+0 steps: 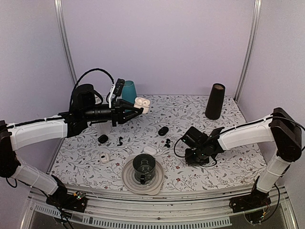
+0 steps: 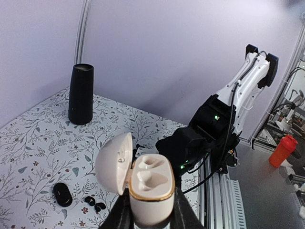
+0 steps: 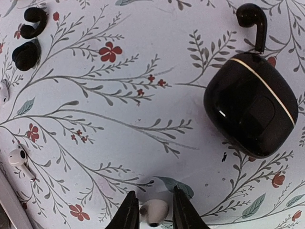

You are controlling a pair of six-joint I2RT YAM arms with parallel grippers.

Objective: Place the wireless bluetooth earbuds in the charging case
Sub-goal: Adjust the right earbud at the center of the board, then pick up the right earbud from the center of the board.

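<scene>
Your left gripper (image 2: 150, 215) is clamped on the open cream case (image 2: 151, 186), which is lifted off the table (image 1: 248, 162), well apart from the black case (image 3: 250, 105). One black earbud (image 3: 252, 21) lies just beside that black case, and two black earbuds (image 3: 26, 55) lie together farther off. Your right gripper (image 3: 155, 217) straddles a white earbud (image 3: 153, 209) near the black case; you cannot tell whether it grips.
</scene>
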